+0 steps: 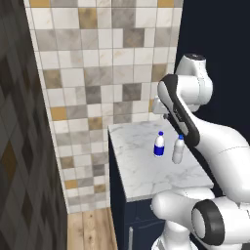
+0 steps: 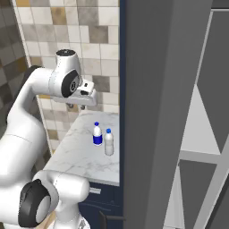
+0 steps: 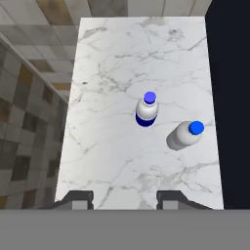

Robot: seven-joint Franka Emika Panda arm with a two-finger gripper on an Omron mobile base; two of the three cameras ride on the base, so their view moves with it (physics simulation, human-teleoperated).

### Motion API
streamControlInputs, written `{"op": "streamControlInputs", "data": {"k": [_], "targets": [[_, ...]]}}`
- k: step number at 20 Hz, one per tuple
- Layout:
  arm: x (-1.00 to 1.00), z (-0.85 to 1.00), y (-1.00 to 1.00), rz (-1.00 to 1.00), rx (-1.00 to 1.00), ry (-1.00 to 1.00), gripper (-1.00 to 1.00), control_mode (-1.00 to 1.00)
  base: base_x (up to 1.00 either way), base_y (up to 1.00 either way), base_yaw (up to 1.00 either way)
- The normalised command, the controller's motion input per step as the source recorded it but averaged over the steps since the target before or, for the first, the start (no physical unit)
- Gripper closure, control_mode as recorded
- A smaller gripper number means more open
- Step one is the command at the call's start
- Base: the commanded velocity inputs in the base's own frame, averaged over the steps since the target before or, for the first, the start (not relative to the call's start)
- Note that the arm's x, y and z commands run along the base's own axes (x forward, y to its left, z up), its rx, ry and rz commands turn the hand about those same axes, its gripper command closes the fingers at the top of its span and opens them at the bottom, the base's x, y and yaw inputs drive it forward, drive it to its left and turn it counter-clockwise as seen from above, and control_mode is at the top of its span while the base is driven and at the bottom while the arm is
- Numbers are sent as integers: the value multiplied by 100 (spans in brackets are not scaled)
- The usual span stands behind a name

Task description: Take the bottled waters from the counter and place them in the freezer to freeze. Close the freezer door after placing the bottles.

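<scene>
While both bottles stand upright on the marble surface (image 1: 146, 171), the arm holds its end effector (image 2: 77, 107) high above the slab's back end, jaws standing well apart and gripping nothing. In the left base view, the tiled wall (image 1: 93, 73) lies at left. Next comes the blue-labelled bottle (image 1: 159, 144), then the plain whitish bottle (image 1: 178, 149) just beside it, apart from it, nearer the surface's right edge. Both wear blue caps. In the right base view, the dark grey freezer door (image 2: 165, 112) stands right of the bottles, with pale shelves (image 2: 197, 134) beyond.
</scene>
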Motion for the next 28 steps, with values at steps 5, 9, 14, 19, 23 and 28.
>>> {"op": "streamControlInputs", "data": {"k": [5,9,14,19,23,28], "targets": [[0,-3,13,-8,-4,0,-100,-100,0,0,0],[0,-13,43,-23,-18,0,-100,-100,0,0,0],[0,-25,51,-41,-15,-13,-100,-100,0,0,0],[0,-36,37,-57,-11,-23,-100,-100,0,0,0],[3,-41,43,-58,-12,-27,-100,-100,0,0,0],[10,-57,25,-57,-8,-26,-100,-100,0,0,0]]}}
